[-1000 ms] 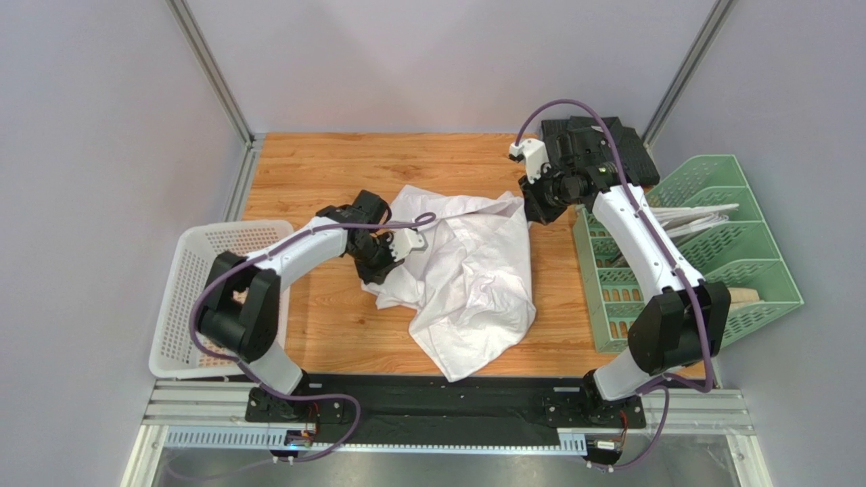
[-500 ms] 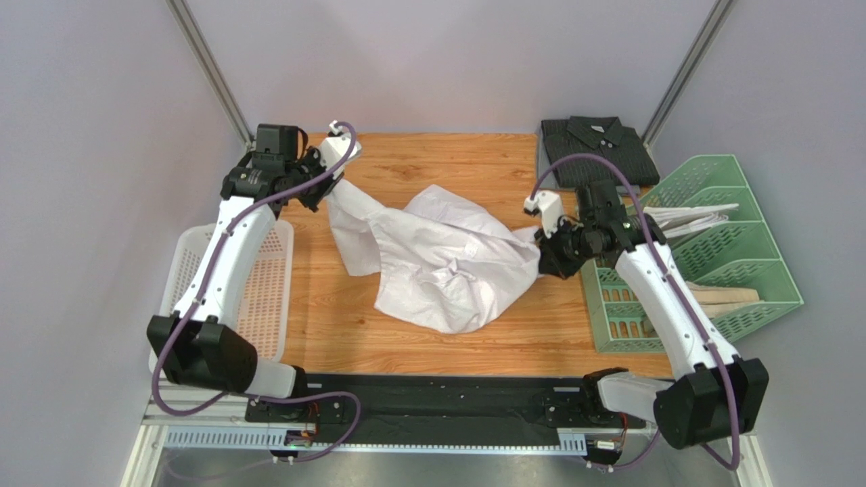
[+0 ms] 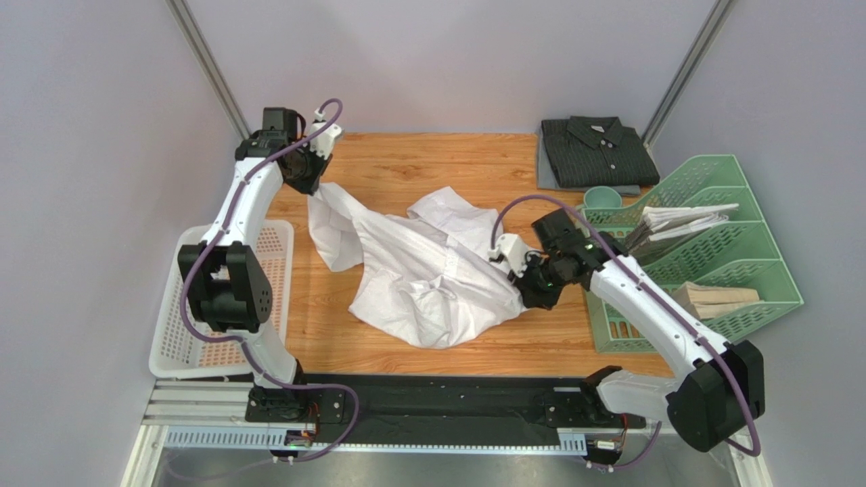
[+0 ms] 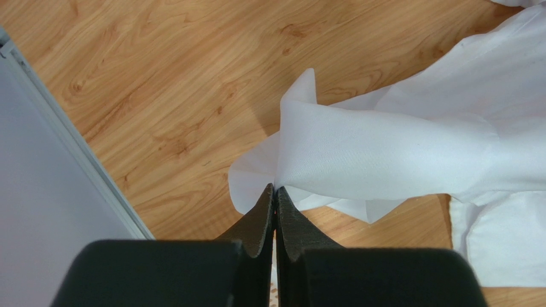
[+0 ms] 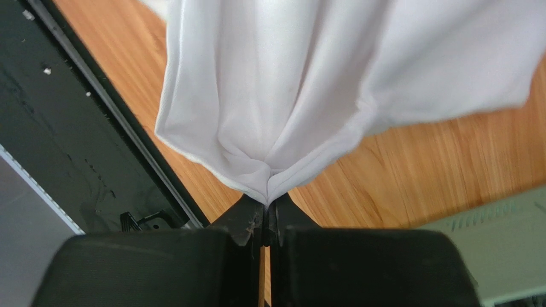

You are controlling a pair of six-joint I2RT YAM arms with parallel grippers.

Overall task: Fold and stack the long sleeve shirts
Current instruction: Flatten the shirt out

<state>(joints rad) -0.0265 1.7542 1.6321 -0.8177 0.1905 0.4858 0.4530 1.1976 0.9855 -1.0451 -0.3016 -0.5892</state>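
We see the white shirt (image 3: 427, 274) lying crumpled and unfolded across the middle of the wooden table (image 3: 427, 162), pulled into a long diagonal from far left to near right. Its thin cloth is full of creases and doubled layers. The left gripper (image 3: 307, 180) is at the far left of the table, its jaws pressed tight on a fold of the white shirt's edge; in the left wrist view (image 4: 275, 192) the cloth rises to a small peak just beyond the fingertips. The right gripper (image 3: 529, 289) is clenched on a bunched hem at the shirt's right end, and its own camera (image 5: 266, 204) shows the cloth fanning out from the pinch above the boards. The dark striped shirt (image 3: 595, 150) lies folded flat with its collar far, at the far right corner, well apart from the white one. A green file rack (image 3: 747, 269) stands along the right edge with papers (image 3: 686, 216) in a far slot, and the right forearm crosses its near left corner. A white mesh basket (image 3: 203, 259) sits at the left edge, partly covered by the left arm. We cannot tell which part of the garment either gripper holds, and both wrist views cut the shirt off at the frame.
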